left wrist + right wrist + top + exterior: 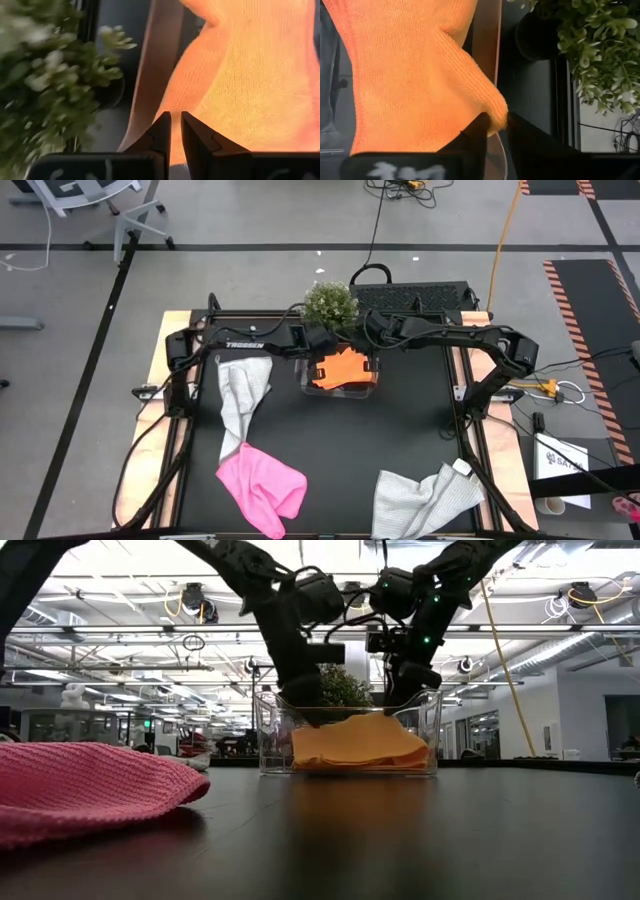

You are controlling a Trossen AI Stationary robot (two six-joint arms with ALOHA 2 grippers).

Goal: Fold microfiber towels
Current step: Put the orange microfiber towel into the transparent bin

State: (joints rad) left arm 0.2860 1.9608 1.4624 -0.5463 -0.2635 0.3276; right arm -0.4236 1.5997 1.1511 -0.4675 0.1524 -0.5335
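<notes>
My right gripper (496,131) pinches the orange towel's (410,75) corner inside the clear tub (304,378) at the table's far edge; my left gripper (175,131) stands nearly closed, empty. Lifting now risks unfolding it.

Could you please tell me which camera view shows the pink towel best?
The high view: the whole pink towel lies crumpled near the table's front edge. The low view catches only its edge, close up. Neither wrist view shows it.
</notes>
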